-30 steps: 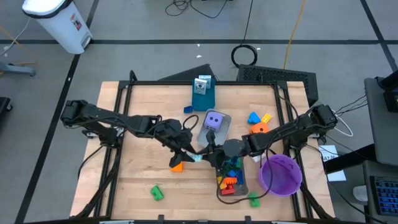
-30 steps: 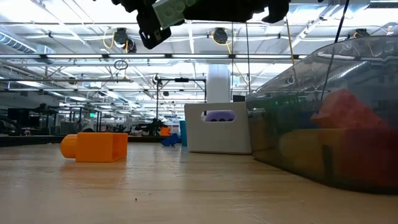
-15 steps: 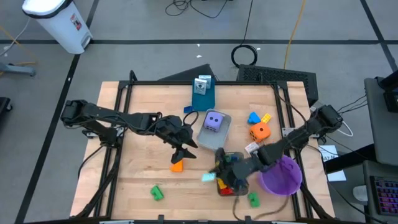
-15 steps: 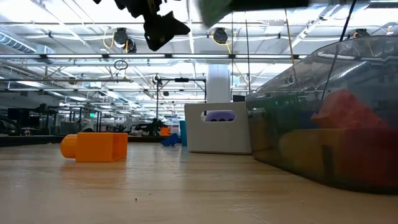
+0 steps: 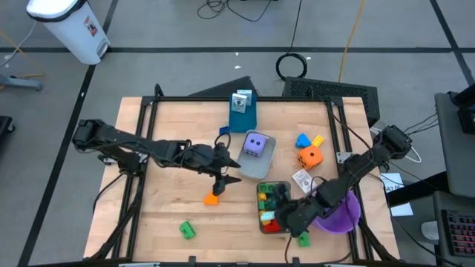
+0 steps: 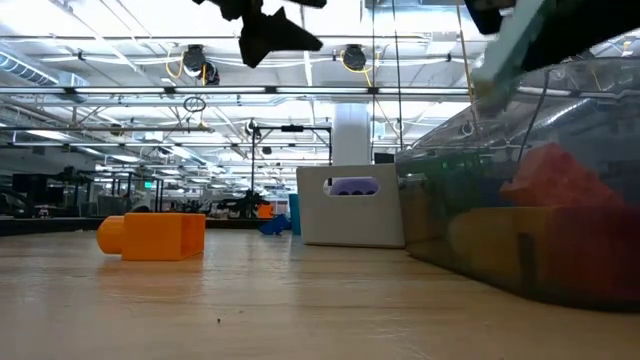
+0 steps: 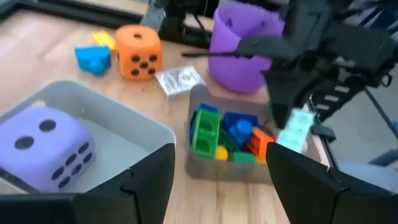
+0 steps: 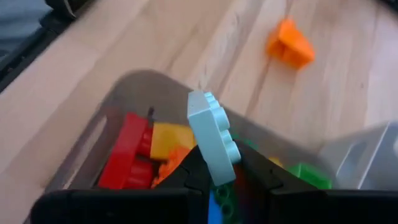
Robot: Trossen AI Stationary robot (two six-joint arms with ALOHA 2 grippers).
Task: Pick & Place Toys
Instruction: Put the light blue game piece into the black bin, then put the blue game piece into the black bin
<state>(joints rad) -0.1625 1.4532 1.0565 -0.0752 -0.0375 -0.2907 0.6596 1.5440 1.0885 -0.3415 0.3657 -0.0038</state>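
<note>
Right hand (image 8: 214, 163) is clamping a pale mint brick (image 8: 213, 137) between its fingertips, hovering over the front grey tray (image 5: 289, 222) at roughly 5 o'clock on the table (image 5: 171, 133). Same brick is showing in the left wrist view (image 7: 295, 129) over that tray's right end.

That tray is holding a pile of bricks: red (image 8: 126, 149), yellow (image 8: 170, 139), orange, green (image 7: 203, 127) and blue (image 7: 239, 129), visible across both wrist views.

Left hand (image 5: 226, 174) is hanging above table centre with its fingers apart, gripping nothing. It is sitting just at 9 o'clock of the second grey tray (image 5: 261, 165).

Purple die (image 5: 255, 144) is lying in that second tray. Orange die (image 5: 310, 156) is sitting on the table at about 2 o'clock, with a blue brick (image 5: 302, 140) and a small yellow brick (image 5: 318, 140) just beyond it.

Loose orange brick (image 5: 212, 198) is lying on the table just at 6 o'clock of the left hand. A green brick (image 5: 186, 231) is sitting at about 7 o'clock near the front edge; another green brick (image 5: 303, 238) is lying by the front tray's near corner.

Purple bowl (image 5: 340, 211) is standing at 3 o'clock of the front tray, partly under the right arm.
</note>
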